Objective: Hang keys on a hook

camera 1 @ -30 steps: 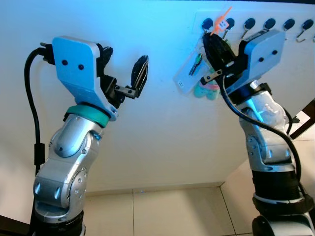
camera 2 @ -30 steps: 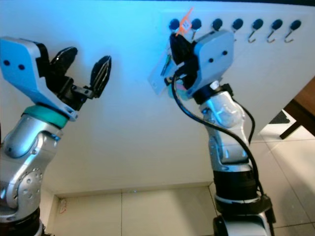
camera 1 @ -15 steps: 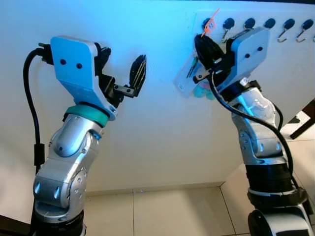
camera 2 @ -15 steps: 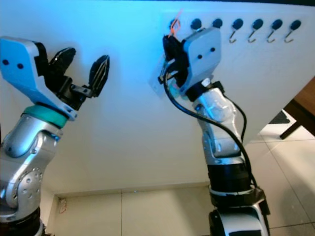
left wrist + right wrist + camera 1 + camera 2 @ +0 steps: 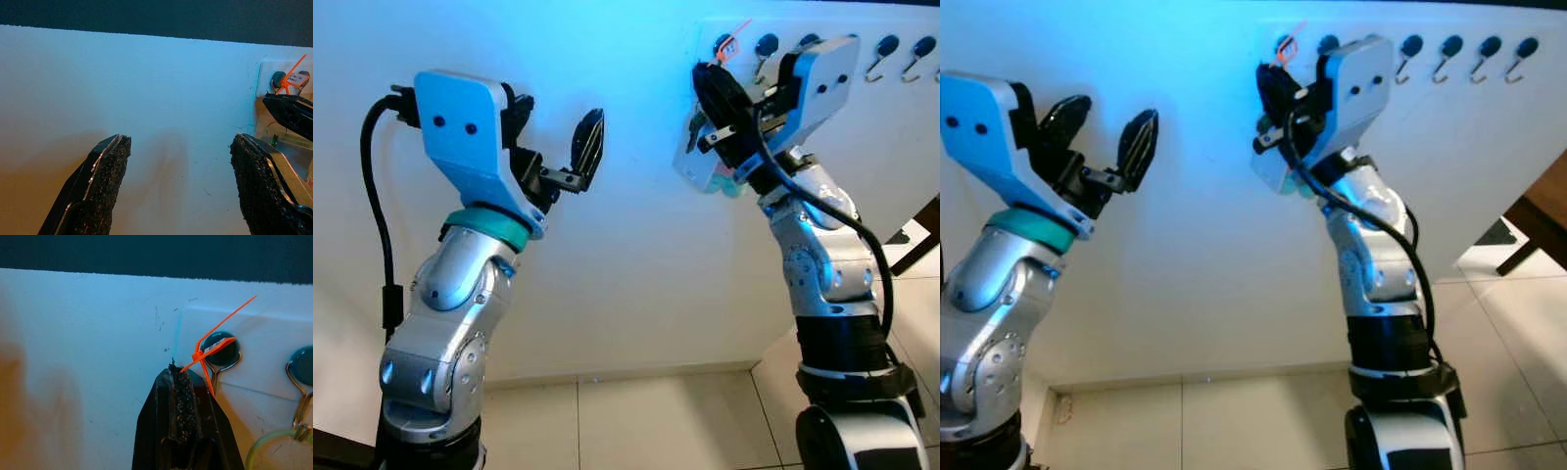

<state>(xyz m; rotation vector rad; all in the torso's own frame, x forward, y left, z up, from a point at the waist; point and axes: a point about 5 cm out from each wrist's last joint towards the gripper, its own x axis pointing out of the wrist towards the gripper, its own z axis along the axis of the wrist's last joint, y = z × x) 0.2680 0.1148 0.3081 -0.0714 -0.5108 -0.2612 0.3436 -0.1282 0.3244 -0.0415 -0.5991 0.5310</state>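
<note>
My left claw (image 5: 553,137) is raised before the white wall (image 5: 636,264), its fingers wide apart and holding nothing. My right claw (image 5: 182,382) is pressed closed on the keys (image 5: 705,162), with the orange tie (image 5: 211,350) just at the first hook (image 5: 220,352) of the row.

- Left arm is raised bent at the elbow, left gripper (image 5: 563,147) pointing forward, fingers (image 5: 100,181) spreading wide apart.
- Right arm is reaching up higher, right gripper (image 5: 182,382) pressing its fingers together.
</note>
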